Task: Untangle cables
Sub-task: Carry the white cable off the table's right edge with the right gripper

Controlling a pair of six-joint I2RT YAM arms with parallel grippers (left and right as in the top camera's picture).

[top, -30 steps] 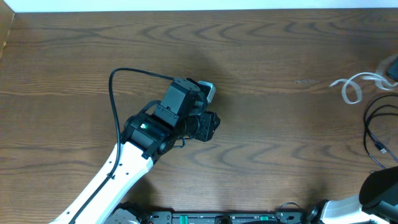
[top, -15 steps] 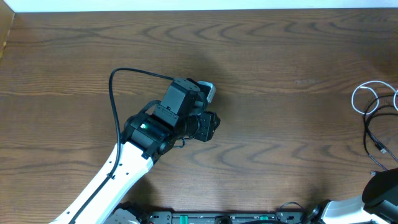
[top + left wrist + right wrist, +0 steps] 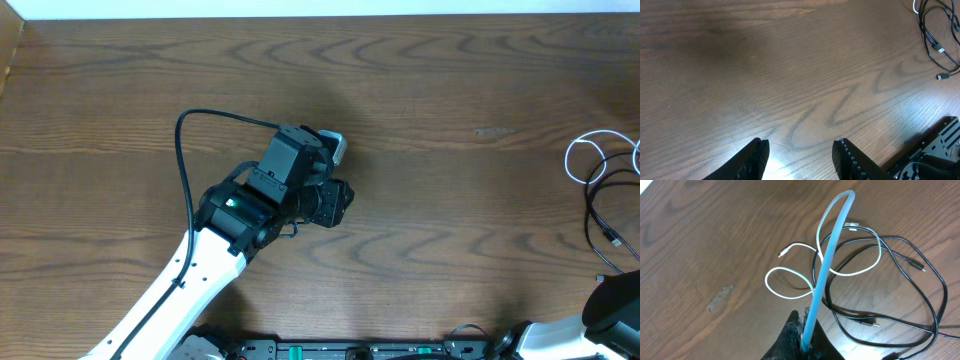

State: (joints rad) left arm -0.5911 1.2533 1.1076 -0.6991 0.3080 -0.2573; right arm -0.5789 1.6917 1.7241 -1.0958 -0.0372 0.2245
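Left claw (image 3: 800, 148) released, over the table (image 3: 740, 60). Right claw (image 3: 803, 332) grasps white cable (image 3: 827, 245), crossed with black cable (image 3: 945, 294), far right.

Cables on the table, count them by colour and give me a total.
White cable: 1
Black cable: 2
Total: 3
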